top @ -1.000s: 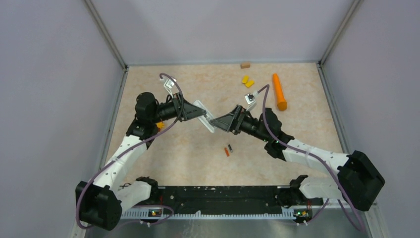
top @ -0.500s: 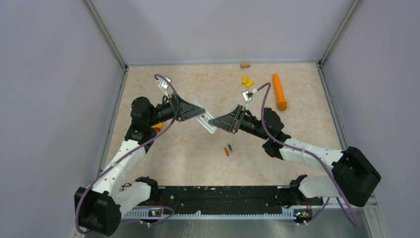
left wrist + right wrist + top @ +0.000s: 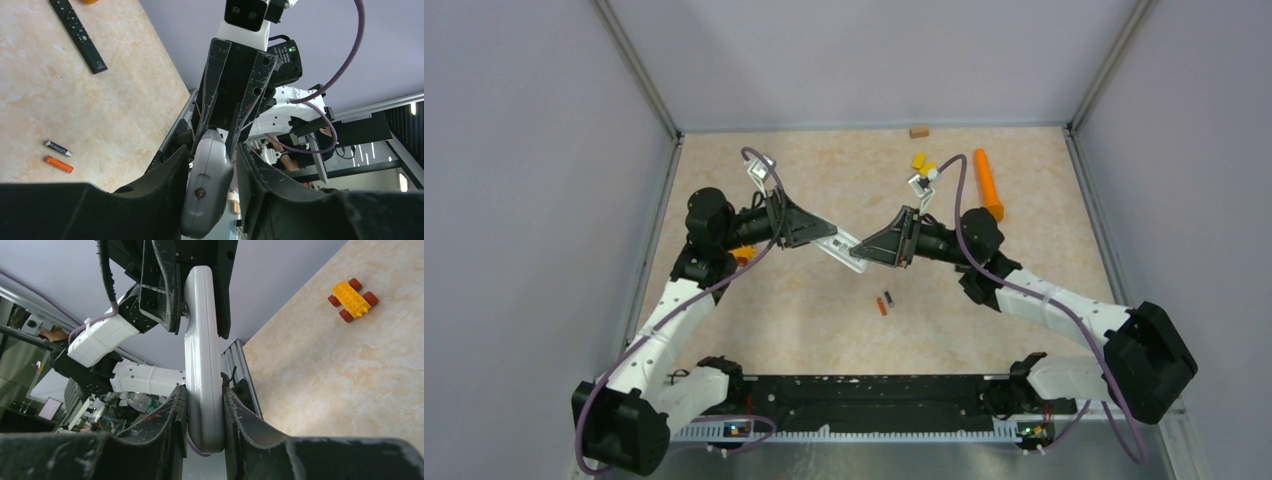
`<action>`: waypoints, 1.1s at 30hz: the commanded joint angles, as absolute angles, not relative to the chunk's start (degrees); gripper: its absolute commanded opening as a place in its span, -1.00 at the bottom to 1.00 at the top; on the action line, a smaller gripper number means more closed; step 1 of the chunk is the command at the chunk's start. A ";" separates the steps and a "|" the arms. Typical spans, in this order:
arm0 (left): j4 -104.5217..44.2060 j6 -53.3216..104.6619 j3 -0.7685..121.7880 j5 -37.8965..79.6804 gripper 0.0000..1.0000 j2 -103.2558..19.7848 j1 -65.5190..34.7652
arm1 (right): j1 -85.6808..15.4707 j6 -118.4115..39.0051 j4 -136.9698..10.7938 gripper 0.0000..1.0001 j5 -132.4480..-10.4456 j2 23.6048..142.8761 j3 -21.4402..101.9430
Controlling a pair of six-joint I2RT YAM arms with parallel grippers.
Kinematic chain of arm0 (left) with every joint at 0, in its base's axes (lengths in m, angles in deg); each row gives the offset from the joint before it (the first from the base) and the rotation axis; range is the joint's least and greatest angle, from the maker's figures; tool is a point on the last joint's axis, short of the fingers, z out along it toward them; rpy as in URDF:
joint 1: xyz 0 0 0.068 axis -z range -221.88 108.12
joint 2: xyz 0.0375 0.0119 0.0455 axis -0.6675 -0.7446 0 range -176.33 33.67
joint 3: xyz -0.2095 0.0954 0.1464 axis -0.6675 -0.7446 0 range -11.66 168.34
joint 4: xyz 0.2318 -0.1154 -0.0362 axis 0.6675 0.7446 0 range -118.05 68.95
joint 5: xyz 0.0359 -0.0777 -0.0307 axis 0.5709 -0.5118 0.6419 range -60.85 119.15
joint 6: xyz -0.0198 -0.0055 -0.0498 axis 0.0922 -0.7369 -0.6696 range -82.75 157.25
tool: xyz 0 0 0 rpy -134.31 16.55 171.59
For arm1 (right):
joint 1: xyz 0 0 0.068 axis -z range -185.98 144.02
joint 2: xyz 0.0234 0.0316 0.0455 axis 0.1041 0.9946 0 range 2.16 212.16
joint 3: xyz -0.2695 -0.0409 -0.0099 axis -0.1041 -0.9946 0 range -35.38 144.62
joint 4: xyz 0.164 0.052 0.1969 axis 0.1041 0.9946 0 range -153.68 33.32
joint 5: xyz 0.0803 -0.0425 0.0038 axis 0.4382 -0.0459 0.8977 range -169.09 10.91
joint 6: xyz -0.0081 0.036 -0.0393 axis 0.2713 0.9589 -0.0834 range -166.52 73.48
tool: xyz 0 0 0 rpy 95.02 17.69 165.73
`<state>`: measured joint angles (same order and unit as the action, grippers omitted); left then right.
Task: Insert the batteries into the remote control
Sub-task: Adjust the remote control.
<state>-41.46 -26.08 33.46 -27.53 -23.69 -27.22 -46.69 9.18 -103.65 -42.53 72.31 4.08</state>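
Note:
A white remote control hangs in the air between the two arms. My right gripper is shut on one end of it, both pads pressed flat to its sides. My left gripper stands open around the other end: the remote leans on one finger and a gap shows at the other. Two of the batteries lie side by side on the table below, one dark and one orange-red. The left wrist view shows them too, dark and orange-red.
A black remote lies flat on the table. A long orange cylinder, yellow blocks and a brown block sit at the back. A yellow toy car with red wheels lies by the left arm. Walls enclose the table.
My right gripper has shut on the remote's end. My left gripper's jaws have loosened around the other end. The remote now lies flatter between the arms.

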 commanded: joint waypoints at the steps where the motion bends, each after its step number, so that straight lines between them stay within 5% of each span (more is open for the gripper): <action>1: -39.49 -23.37 36.50 -29.36 -0.17 -22.73 -27.55 | -45.51 8.01 -102.62 -0.77 -39.09 71.68 5.98; 12: -38.34 -20.89 36.71 -31.58 -0.18 -22.65 -27.64 | -42.20 15.60 -105.24 -0.80 -34.50 75.08 6.17; 17: -37.97 -19.52 36.16 -32.29 -0.89 -23.23 -27.68 | -42.10 14.80 -102.51 -0.81 -33.50 76.05 7.67; 19: -36.75 -18.13 36.27 -31.98 -1.00 -23.32 -27.64 | -41.97 13.14 -99.68 -0.75 -34.06 76.08 8.44; 23: -31.28 -12.07 35.97 -26.56 -1.00 -23.17 -27.64 | -41.30 7.96 -89.77 0.23 -41.52 73.47 9.18; 25: -30.51 -10.99 34.60 -23.21 -1.00 -23.67 -27.64 | -41.01 5.07 -83.98 0.44 -47.62 71.23 9.34; 29: -32.79 -9.04 29.28 -13.65 -1.00 -25.30 -27.55 | -40.96 2.74 -76.10 0.41 -58.59 68.34 9.47; 33: -34.19 -7.87 27.05 -8.69 -1.00 -27.28 -27.55 | -41.32 7.15 -81.82 0.08 -60.26 69.71 6.14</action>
